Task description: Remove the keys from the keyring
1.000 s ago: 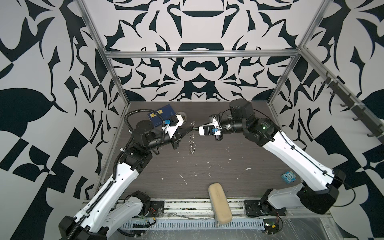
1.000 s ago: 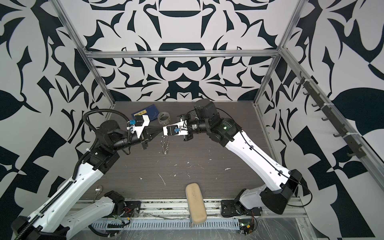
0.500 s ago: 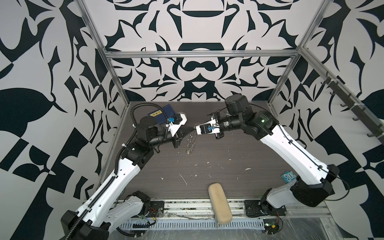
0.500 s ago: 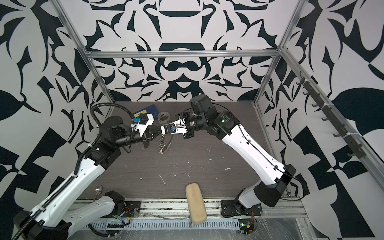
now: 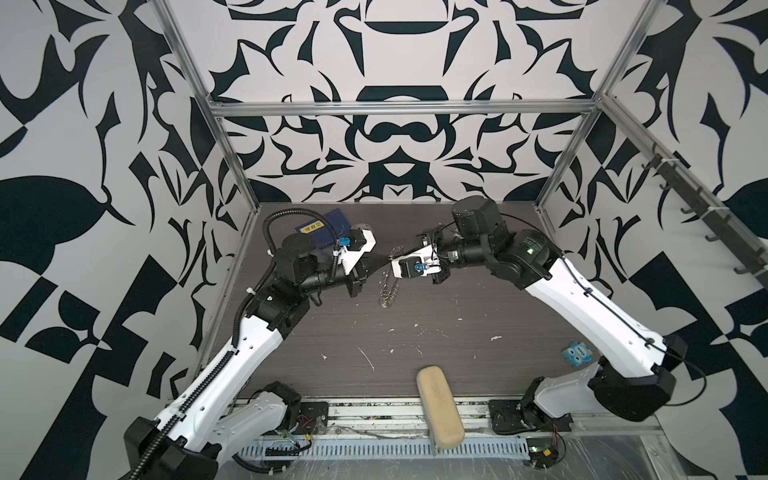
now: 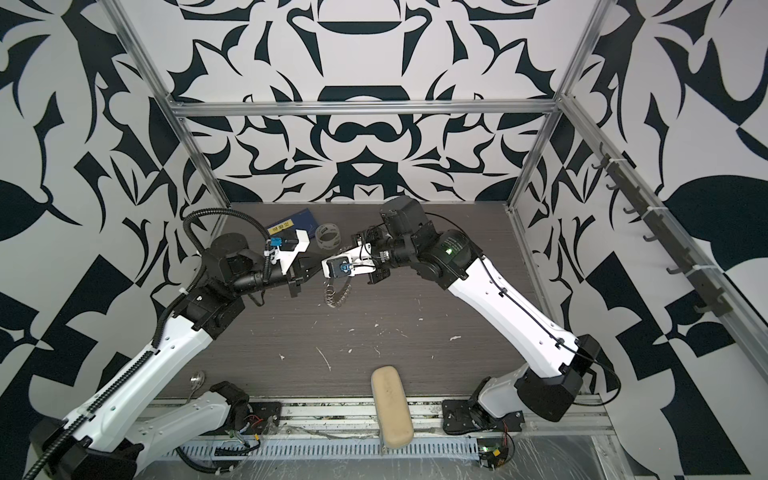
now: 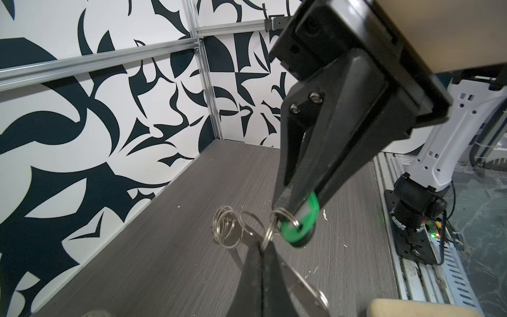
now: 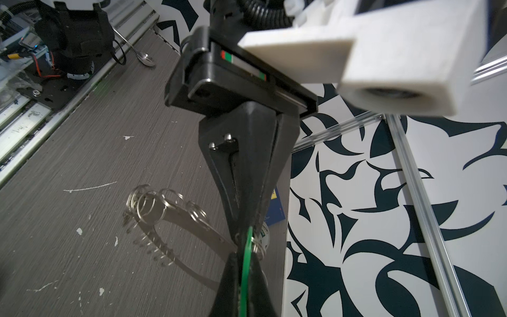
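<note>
Hanging above the far middle of the table (image 5: 415, 332), the keyring (image 8: 197, 223) is pinched by the left gripper (image 7: 264, 244). Beside it, the right gripper (image 7: 297, 204) clamps the green key (image 7: 301, 221), threaded by a wire loop (image 7: 285, 211).

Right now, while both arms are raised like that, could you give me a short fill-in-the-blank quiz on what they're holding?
1. The right end effector is shut on a small ___ key.
2. The left end effector pinches the flat metal ___, which is fringed with wire loops.
3. Both held things hang ___ the table, not resting on it.
Missing words: green; keyring; above.
</note>
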Available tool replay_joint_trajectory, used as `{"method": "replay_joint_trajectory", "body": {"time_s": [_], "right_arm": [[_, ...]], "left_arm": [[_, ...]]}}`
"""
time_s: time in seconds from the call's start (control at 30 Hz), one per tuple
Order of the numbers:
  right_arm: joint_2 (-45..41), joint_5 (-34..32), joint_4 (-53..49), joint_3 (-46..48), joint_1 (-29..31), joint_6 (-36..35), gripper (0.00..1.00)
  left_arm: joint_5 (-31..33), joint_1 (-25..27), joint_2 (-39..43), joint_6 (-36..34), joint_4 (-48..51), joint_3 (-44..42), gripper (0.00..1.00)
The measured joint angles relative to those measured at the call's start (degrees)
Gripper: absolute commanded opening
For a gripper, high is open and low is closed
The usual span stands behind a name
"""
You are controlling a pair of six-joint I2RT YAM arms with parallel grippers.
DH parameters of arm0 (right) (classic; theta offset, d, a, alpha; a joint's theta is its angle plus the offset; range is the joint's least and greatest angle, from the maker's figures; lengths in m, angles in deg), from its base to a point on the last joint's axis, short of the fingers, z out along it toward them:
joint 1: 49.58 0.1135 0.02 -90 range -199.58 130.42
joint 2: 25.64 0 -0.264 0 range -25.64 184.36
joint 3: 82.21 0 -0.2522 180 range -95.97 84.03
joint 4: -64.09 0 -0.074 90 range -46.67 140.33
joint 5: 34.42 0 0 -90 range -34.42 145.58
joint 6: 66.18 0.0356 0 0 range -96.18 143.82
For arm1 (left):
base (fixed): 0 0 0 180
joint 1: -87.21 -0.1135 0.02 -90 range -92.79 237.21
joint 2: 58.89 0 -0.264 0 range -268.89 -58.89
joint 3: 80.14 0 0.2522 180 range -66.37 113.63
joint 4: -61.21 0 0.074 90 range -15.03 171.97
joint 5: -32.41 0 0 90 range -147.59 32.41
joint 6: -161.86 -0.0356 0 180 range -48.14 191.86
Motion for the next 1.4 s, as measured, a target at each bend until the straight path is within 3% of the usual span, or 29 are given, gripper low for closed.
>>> {"method": "replay_joint_trajectory", "body": {"time_s": [0.3,0.6,0.97,1.4], "right_arm": [[-9.01,-9.01,17.16,18.18,2.58,-9.66,0.00],[-12.11,-18.01,34.99,27.02,4.74,-20.41,0.00],[-11.74,-27.58,50.56,32.72,5.40,-34.01,0.00],[-12.44,-32.13,55.08,33.40,7.32,-41.64,0.00]], "left_arm": [[1.38,1.27,0.63,-2.14,-11.34,-7.52,0.00],[7.43,2.23,0.07,-8.33,-20.74,-8.68,0.00],[10.80,2.23,-6.03,-12.70,-29.05,-5.73,0.00],[9.81,2.34,-6.75,-13.75,-30.38,-3.08,0.00]]}}
